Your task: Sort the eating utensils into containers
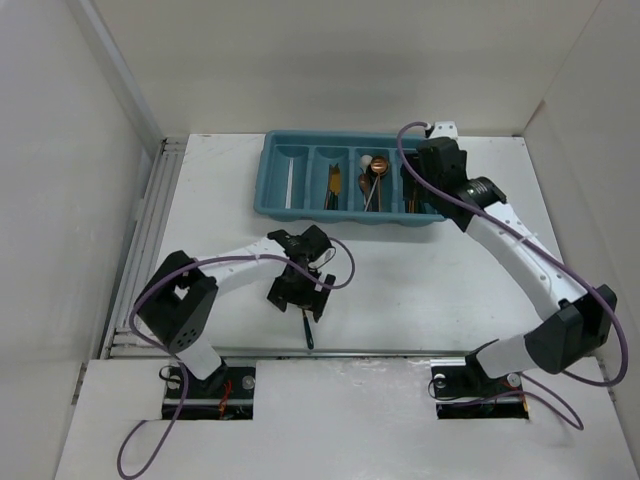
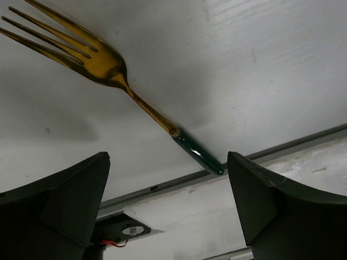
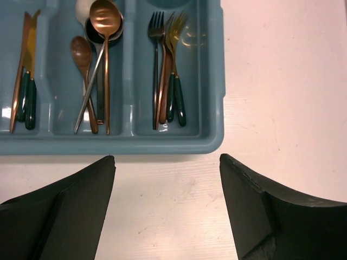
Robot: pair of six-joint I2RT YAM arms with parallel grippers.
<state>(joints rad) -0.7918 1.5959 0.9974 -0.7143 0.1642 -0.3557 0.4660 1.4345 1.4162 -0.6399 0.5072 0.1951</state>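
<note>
Went over all three views and there's no text, logo, label or number I can actually read. Nothing legible on the teal cutlery tray (image 3: 214, 81), the gold fork (image 2: 103, 62) or the white counter (image 2: 244, 65).

Gold fork (image 2: 108, 64), teal tray (image 3: 108, 145)
</note>
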